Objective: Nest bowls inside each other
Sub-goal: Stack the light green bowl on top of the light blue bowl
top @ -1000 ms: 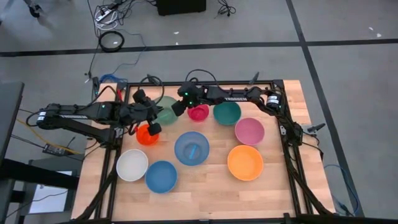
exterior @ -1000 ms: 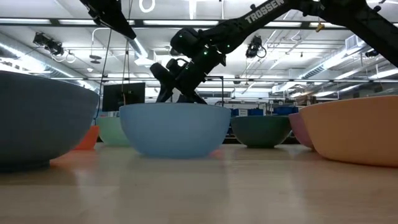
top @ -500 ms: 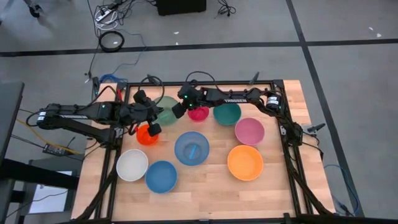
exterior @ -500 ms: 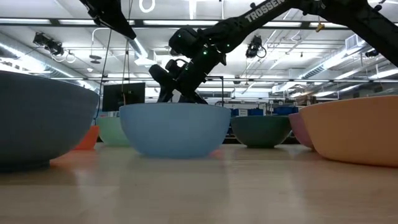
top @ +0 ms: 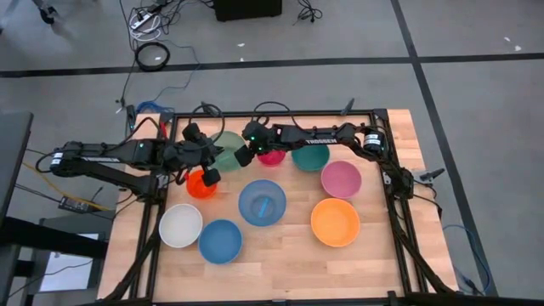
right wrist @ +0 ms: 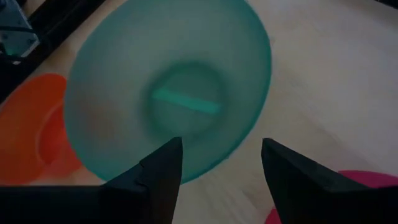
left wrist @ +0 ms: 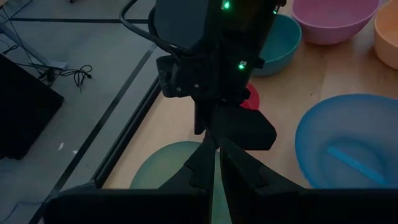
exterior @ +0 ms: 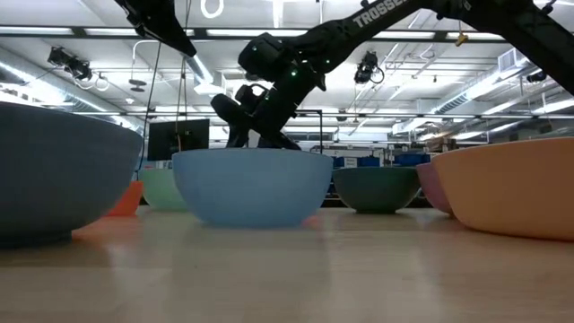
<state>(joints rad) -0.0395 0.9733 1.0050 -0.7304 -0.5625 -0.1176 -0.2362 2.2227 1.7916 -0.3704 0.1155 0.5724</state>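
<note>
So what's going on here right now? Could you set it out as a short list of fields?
Setting: wooden table with two dark robot arms
Bowls: all separate, none nested yet
Right gripper: open, hovering over the green bowl
Left gripper: fingers nearly together, holding nothing, high above the green bowl
Middle of table: light blue bowl
Front row: white bowl, blue bowl, orange bowl
Back row, right: small pink bowl, teal bowl, mauve bowl

Even overhead light, blurred wrist views
</note>
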